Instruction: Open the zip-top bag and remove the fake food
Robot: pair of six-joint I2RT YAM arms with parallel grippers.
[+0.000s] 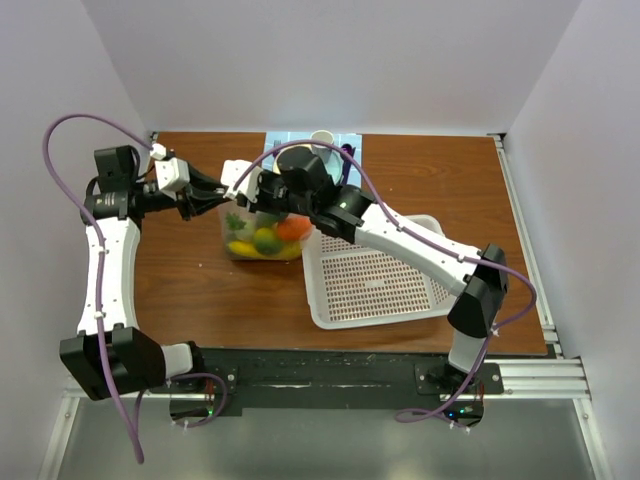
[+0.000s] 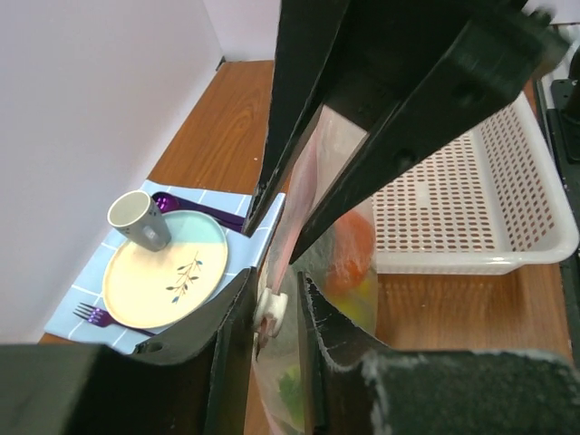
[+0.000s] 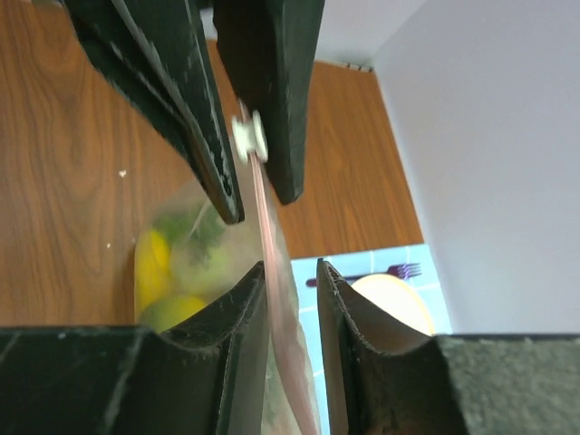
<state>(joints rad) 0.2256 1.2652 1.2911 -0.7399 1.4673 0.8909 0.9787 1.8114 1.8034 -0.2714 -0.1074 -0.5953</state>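
The bag (image 1: 262, 250) stands upright left of the middle of the tabletop, about halfway between its near and far edges, with its top pulled taut between the two arms. The fake food (image 1: 290, 228) is heaped in its bottom.

The left gripper (image 2: 275, 285) has its jaws closed on the white zipper slider (image 2: 272, 308). The pink strip (image 3: 272, 217) runs between the jaws of the right gripper (image 3: 292, 272), but a gap shows beside it, so I cannot tell whether they are clamped.

If that side is loose, a pull on the slider would likely drag the whole bag along instead of parting the zip. The small slider could also pop out of the left jaws. A hard tug might tip the bag and roll fruit toward the basket (image 1: 370, 320) or the plate (image 2: 154, 281).

No brand, label or writing can be read. The plate bears only a leafy sprig.
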